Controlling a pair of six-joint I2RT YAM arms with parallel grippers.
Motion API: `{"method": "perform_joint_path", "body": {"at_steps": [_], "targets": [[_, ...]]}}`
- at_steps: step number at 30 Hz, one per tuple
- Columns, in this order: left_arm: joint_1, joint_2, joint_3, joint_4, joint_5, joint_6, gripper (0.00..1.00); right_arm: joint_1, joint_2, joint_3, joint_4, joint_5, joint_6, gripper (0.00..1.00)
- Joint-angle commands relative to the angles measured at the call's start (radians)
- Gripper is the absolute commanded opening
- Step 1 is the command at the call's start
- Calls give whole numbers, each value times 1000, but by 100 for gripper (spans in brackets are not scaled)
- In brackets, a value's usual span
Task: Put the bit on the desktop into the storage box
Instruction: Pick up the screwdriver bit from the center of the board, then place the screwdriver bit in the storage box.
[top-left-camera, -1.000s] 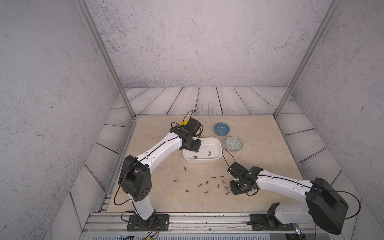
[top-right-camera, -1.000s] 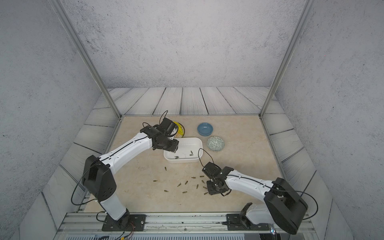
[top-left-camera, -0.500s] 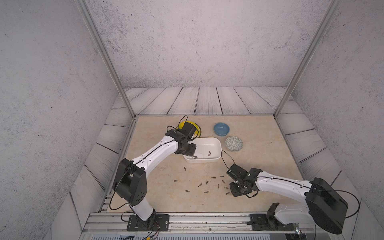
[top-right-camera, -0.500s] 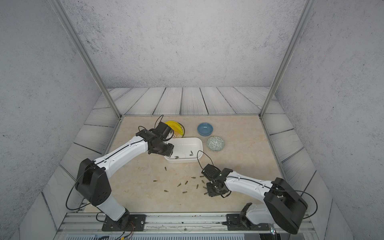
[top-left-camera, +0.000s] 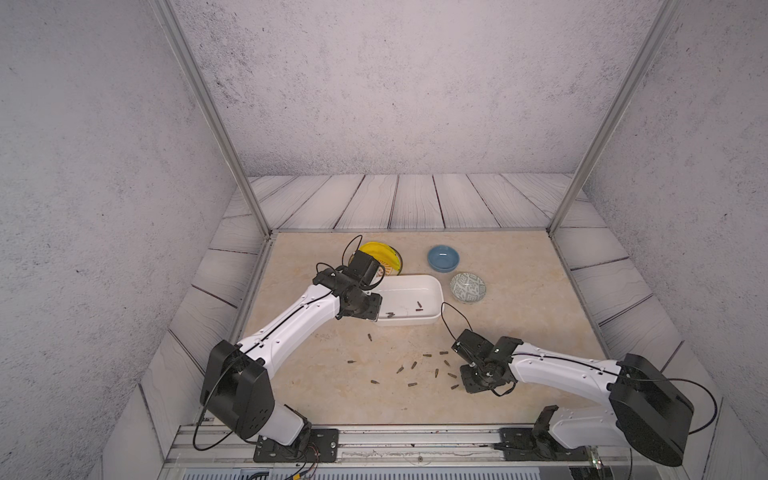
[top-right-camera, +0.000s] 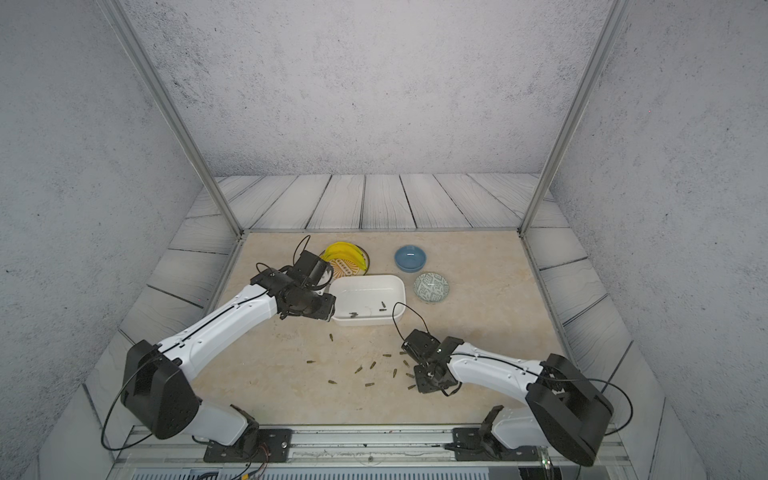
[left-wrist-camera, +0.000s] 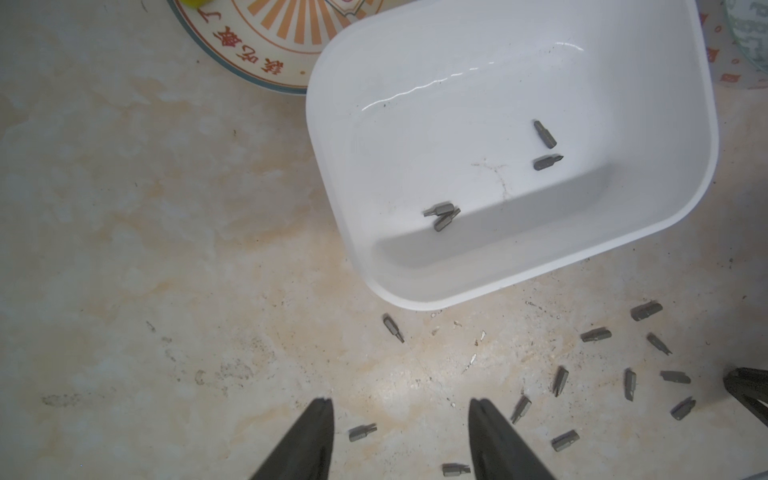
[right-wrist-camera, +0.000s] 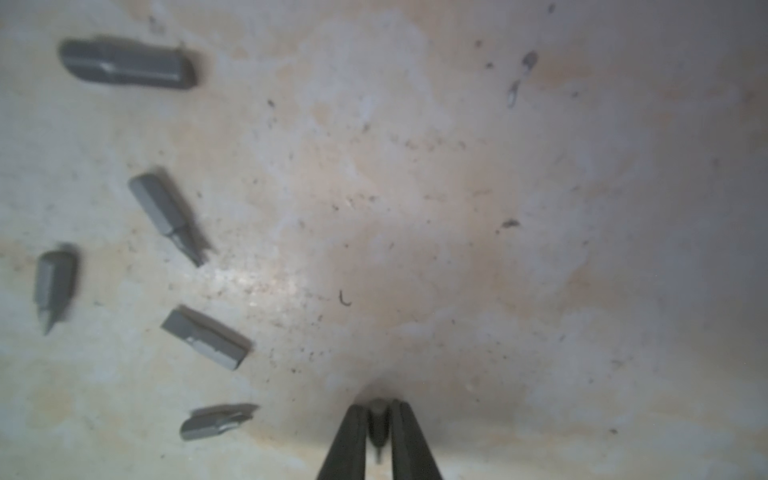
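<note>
My right gripper is shut on a small grey bit, low over the beige desktop. In both top views it sits at the right end of a scatter of several loose bits. The white storage box lies behind the scatter, with several bits in it. My left gripper is open and empty. It hangs at the box's near-left corner.
A yellow plate with a banana lies behind the box. A blue bowl and a grey-patterned bowl lie at the box's back right. One bit lies alone just in front of the box. Grey plank panels ring the desktop.
My right gripper's jaws have closed on a bit. My left gripper has drawn back from over the box to its near-left corner, still open.
</note>
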Motion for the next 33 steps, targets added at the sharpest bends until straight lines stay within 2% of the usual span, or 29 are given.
{"method": "perform_joint_path", "body": {"at_steps": [1, 9, 12, 15, 19, 26, 30, 33], "targets": [[5, -52, -48, -20, 19, -19, 58, 9, 34, -15, -6, -2, 14, 9], [5, -170, -247, 42, 70, -84, 58, 10, 1, 51, -92, 38, 18, 5], [2, -194, -313, 62, 95, -112, 58, 8, -27, 152, -179, 88, -5, 4], [1, -228, -364, 59, 65, -139, 58, 7, -4, 303, -260, 154, -52, 5], [1, -261, -420, 53, 37, -184, 59, -36, 86, 491, -264, 187, -159, 5], [1, -262, -517, 113, -24, -276, 66, -175, 369, 821, -232, 33, -330, 5], [-1, -235, -545, 159, -35, -286, 66, -194, 528, 1005, -273, 7, -396, 5], [-1, -223, -546, 168, -48, -285, 66, -202, 595, 1059, -281, 1, -417, 5]]}}
